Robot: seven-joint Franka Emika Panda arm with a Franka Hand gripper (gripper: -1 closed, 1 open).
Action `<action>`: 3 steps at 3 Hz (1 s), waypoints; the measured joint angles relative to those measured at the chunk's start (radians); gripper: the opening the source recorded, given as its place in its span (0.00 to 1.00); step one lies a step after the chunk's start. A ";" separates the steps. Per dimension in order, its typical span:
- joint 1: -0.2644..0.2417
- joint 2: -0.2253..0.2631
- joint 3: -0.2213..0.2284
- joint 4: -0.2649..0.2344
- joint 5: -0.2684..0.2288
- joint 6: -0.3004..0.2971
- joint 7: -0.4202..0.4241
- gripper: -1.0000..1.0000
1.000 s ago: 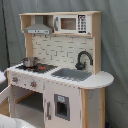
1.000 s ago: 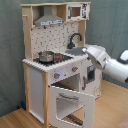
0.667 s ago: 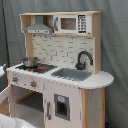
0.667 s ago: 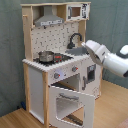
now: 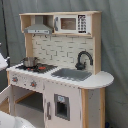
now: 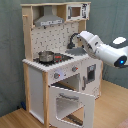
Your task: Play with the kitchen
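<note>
While the kitchen (image 6: 55, 65) stands upright on the wooden floor (image 6: 12, 117) against a grey backdrop, you have the arm (image 6: 102, 47) reaching in from the second exterior view's right, its white body crossing in front of the sink and faucet (image 5: 83, 59). The gripper itself is hidden behind the arm's last links near the faucet, so you cannot tell whether it is spread or closed, or whether it touches anything.

Working left to right in the second exterior view: the small metal pot (image 6: 46, 56) sits on the red-ringed hob (image 6: 59, 58), probably parked there as a play prop, and it is well clear of the arm. Below, the oven door (image 6: 70, 102) stands upright, swung open sideways on its left edge, jutting forward; it is the main obstacle if you bring the arm low across the front. Above, the grey hood (image 6: 49, 20) and toy microwave (image 6: 75, 11) overhang the worktop, limiting how high you can lift near the back wall. In the first exterior view the sink (image 5: 72, 74) shows empty.
</note>
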 joint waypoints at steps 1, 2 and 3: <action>-0.028 0.029 0.019 0.028 0.098 0.000 -0.006 1.00; -0.047 0.058 0.021 0.076 0.200 -0.003 -0.056 1.00; -0.062 0.080 0.018 0.116 0.263 -0.011 -0.117 1.00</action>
